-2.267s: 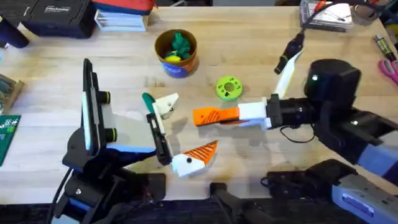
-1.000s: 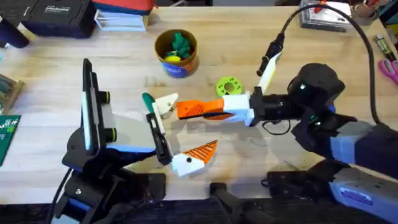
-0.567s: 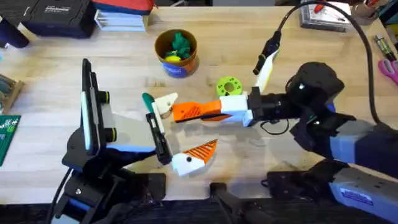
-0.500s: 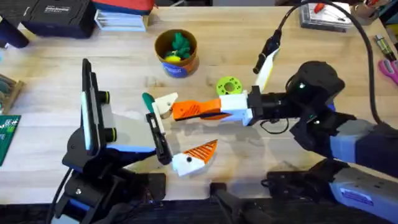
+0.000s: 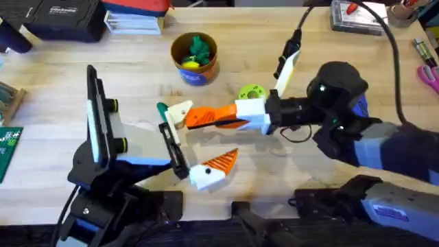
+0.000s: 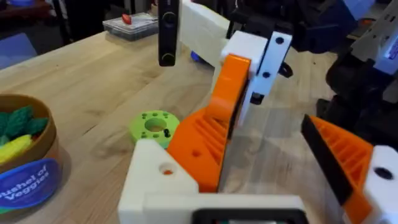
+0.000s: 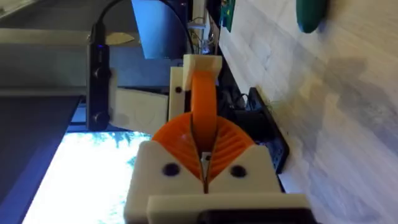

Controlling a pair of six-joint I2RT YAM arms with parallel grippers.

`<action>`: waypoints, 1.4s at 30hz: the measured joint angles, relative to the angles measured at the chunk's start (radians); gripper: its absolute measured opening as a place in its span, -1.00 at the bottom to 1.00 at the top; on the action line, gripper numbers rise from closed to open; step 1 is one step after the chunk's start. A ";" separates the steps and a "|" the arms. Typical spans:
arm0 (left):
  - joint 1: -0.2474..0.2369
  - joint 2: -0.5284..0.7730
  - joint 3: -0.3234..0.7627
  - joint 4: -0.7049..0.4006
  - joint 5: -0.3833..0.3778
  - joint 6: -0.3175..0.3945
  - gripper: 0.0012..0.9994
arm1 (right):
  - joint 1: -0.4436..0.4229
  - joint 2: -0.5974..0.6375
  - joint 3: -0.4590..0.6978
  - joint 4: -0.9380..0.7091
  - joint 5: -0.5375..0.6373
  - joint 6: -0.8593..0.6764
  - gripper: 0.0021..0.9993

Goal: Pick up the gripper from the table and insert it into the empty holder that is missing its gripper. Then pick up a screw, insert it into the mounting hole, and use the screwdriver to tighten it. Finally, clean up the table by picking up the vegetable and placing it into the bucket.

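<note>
The round orange-brown bucket (image 5: 194, 59) stands upright in the upper middle of the overhead view. The teal-green vegetable (image 5: 162, 108) lies on the table (image 5: 274, 27), left of centre.

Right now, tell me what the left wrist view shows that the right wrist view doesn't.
Left wrist only: the bucket and a green disc. Right wrist only: the vegetable, lying on the wood. Both: the table and the right gripper, seen from the side in one and from behind in the other.
</note>
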 joint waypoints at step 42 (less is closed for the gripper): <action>0.026 0.010 0.000 0.005 -0.135 -0.012 0.97 | -0.039 0.350 0.244 0.072 -0.191 -0.009 -0.98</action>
